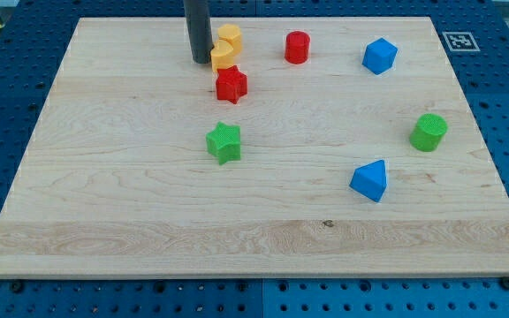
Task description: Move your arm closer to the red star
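The red star (231, 85) lies on the wooden board (131, 194) near the view's top, left of centre. My tip (201, 60) is down on the board, a short way up and to the left of the red star, apart from it. A yellow block (226, 49) stands right beside my tip on its right, just above the red star. I cannot tell whether the rod touches the yellow block.
A red cylinder (297, 47) and a blue block (379, 56) sit along the top. A green star (224, 142) lies below the red star. A green cylinder (429, 132) and a blue block (369, 180) are at the right.
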Robot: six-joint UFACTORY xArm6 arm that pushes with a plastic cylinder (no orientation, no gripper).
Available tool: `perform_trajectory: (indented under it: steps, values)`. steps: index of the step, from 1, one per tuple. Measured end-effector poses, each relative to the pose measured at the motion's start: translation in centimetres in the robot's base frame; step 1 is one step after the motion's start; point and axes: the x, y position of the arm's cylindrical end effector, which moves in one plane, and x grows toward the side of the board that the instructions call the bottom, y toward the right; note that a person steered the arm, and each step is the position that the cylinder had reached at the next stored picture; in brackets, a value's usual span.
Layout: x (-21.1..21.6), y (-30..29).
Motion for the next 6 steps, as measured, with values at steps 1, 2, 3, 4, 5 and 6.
perform_trajectory:
  steps: [1,2,3,4,5,6]
  values:
    - [3.9,-3.1]
    - [7.3,-4.3]
    - [7.7,-2.8]
    - [5.1,0.3]
    - [4.9,0.8]
    - [3.5,4.2]
